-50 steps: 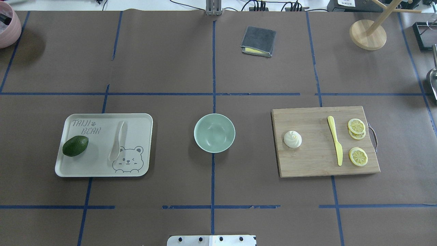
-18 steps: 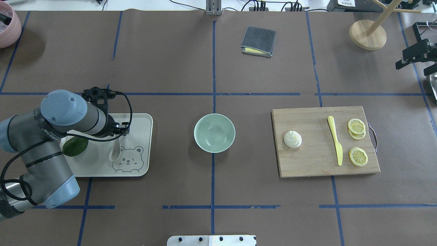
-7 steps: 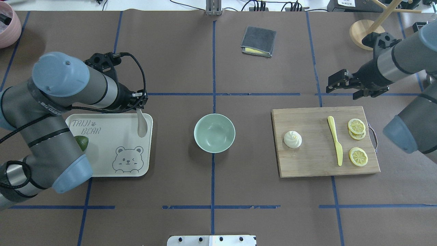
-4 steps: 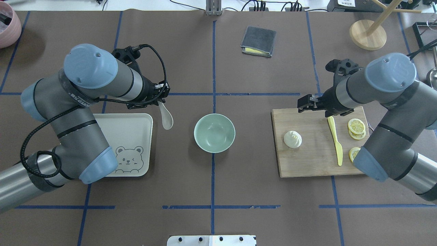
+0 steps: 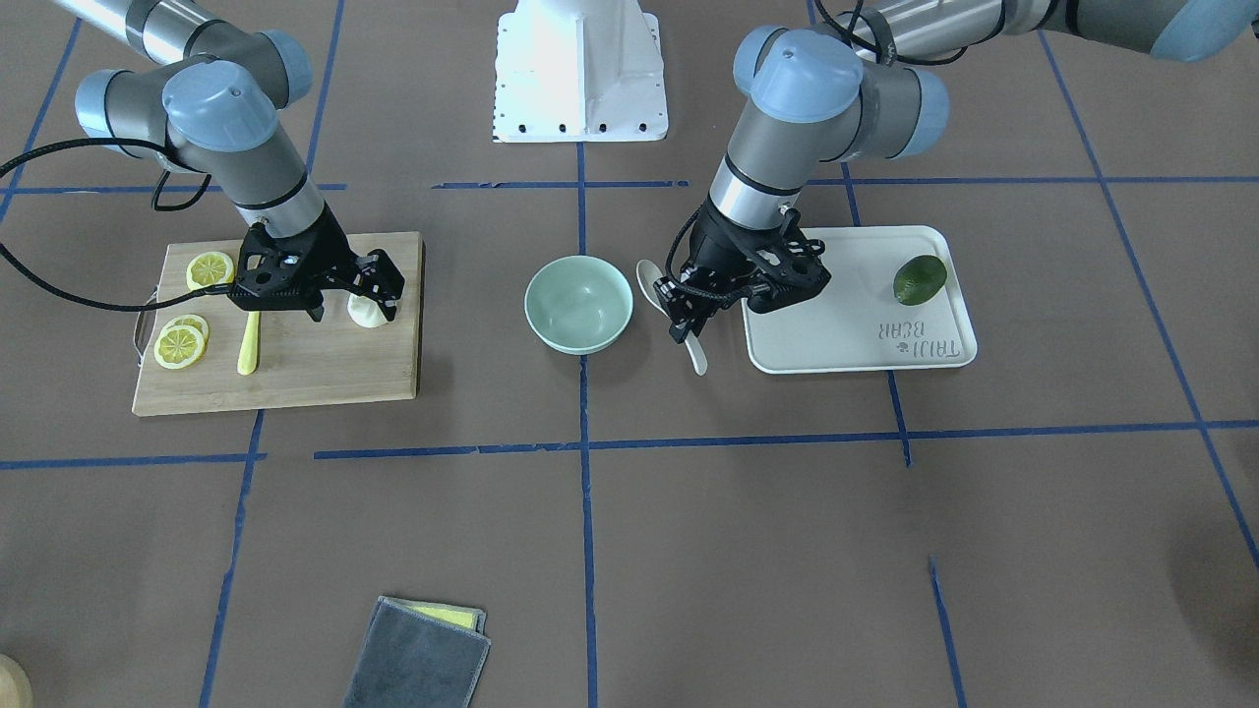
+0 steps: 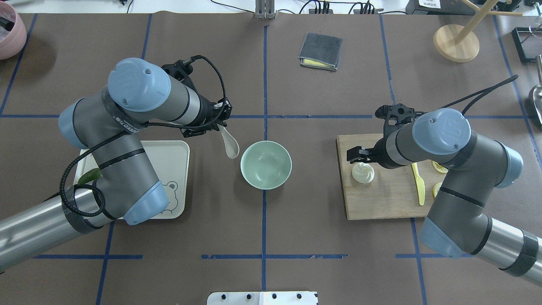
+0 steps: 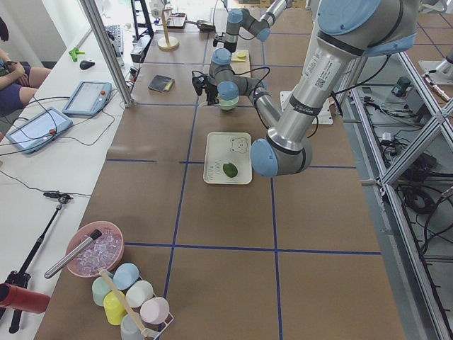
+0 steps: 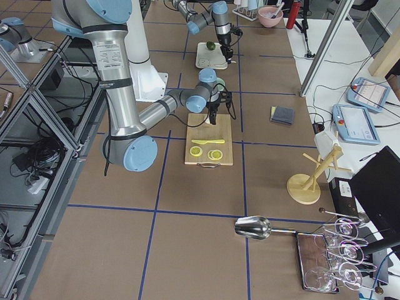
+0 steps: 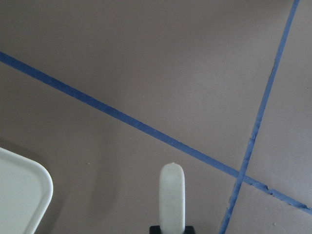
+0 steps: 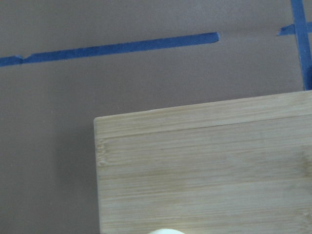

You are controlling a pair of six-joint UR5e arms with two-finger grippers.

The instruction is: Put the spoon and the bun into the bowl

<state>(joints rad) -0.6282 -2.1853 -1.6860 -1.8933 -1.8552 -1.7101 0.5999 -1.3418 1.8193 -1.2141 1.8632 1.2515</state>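
Looking across the overhead view, we find our left gripper clenched on the spoon, whose scoop slants down-right, just left of the bowl at centre, while our right gripper hovers, fingers spread, over the upper edge of the bun on the cutting board at right.

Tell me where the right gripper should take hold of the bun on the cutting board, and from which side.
Probably best to grip the bun across its round lower sides, coming straight down from above with the jaws straddling the twisted peak. It sits upright on the flat cutting board, with bare wood around it.
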